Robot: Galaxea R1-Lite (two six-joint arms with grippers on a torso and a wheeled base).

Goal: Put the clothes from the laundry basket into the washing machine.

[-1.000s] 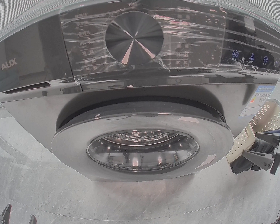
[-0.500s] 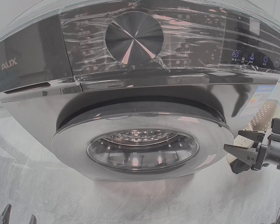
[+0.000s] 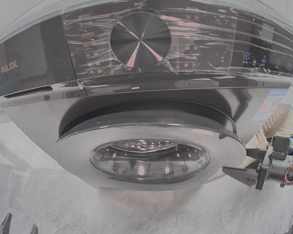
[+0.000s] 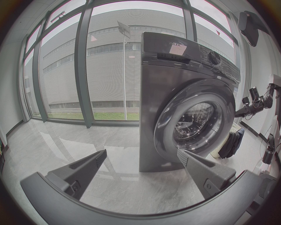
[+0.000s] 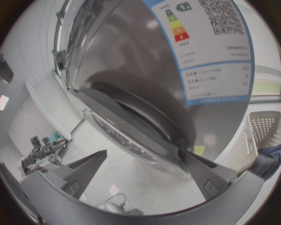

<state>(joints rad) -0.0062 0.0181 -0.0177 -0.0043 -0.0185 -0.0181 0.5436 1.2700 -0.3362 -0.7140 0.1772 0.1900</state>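
Note:
The grey washing machine (image 3: 36,116) stands in front of me, its round glass door (image 3: 149,155) slightly ajar on the right side. My right gripper (image 3: 236,162) is open at the door's right edge. One finger (image 5: 202,170) sits in the gap behind the door rim (image 5: 128,129), the other in front of it. The cream laundry basket (image 3: 283,119) stands to the right of the machine, with dark clothes (image 4: 232,143) draped over its rim. My left gripper (image 3: 21,222) hangs open and empty low at the left, away from the door.
Grey tiled floor (image 3: 143,215) stretches in front of the machine. A large window (image 4: 108,73) stands behind and to the left of it. A white wall (image 5: 49,99) is on the right side.
My right gripper has moved left from beside the basket to the door's right edge. The door's right side has swung out a little. The left arm has not moved.

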